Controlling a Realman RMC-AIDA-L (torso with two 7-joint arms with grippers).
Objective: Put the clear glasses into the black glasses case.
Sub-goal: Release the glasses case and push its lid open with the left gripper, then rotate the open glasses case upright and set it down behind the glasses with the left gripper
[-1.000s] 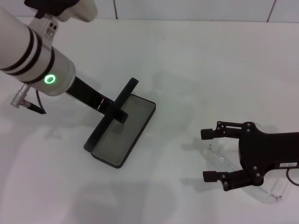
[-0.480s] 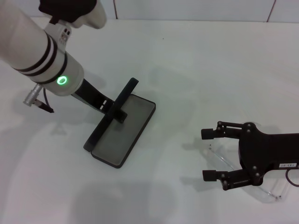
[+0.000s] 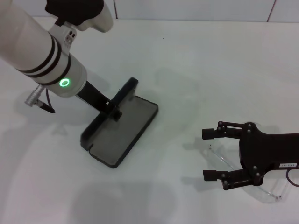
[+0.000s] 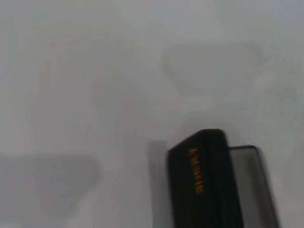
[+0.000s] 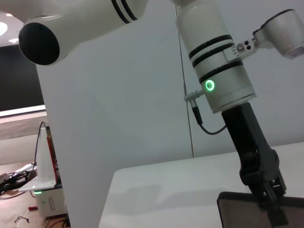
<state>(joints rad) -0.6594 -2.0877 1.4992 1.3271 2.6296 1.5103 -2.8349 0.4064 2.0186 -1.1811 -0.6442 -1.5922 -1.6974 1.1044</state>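
- My left end effector (image 3: pixel 113 110) is closing on the raised lid of the flat matte black glasses case (image 3: pixel 122 132), whose grey-lined tray faces upward for loading.
- My right end effector (image 3: pixel 211 154) hangs spread wide and empty over the colourless transparent wraparound glasses (image 3: pixel 243 183) lying on the white surface (image 3: pixel 196 60), well apart from the case.
- I judge shifting the case is next.

I can't make out much of the clear glasses (image 3: pixel 243 175): the right gripper (image 3: pixel 211 154) covers their middle, leaving only faint edges. At the black glasses case (image 3: pixel 122 130), the left gripper (image 3: pixel 113 111) meets the raised lid, its jaws hidden. My left wrist view shows the lid blurred, cropped below.
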